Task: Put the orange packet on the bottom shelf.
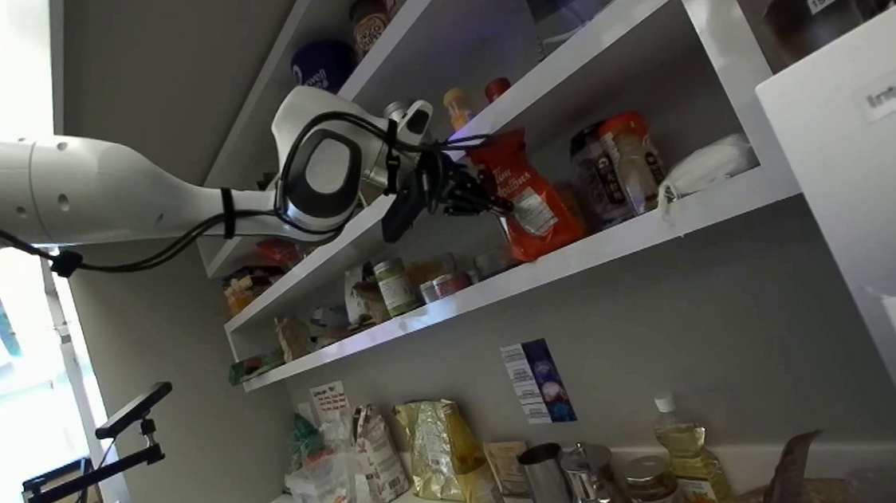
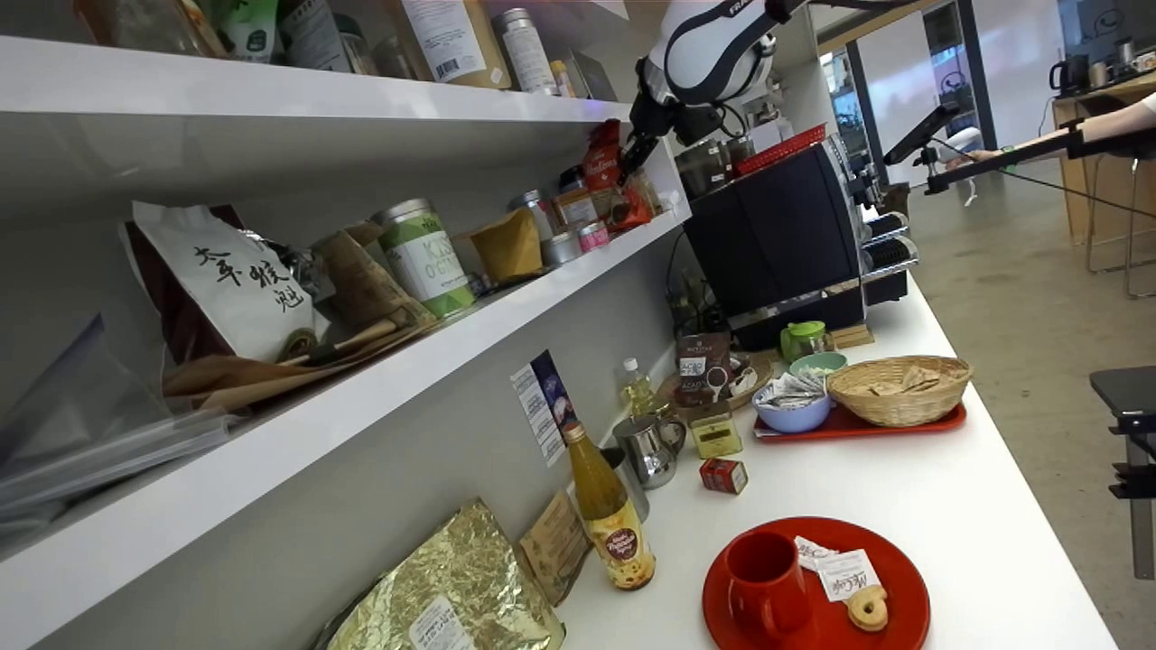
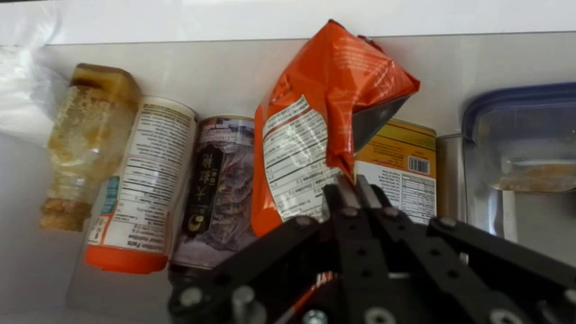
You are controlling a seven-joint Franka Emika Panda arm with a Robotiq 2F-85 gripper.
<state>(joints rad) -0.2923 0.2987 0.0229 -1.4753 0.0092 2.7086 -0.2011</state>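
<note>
Because your gripper [image 3: 355,181] is clamped on a fold of the orange packet [image 3: 310,121], the packet's base is ungripped, presumably for seating on the bottom shelf [image 1: 641,233].

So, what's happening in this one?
A robot arm is handling the orange packet, its gripper closed on a narrow fold of it. The packet is at the bottom shelf, its lower end by the front edge; in the wrist view it shows next to a dark-labelled container. Whether its weight rests on the shelf is hard to tell, and it has not been released yet.
</note>
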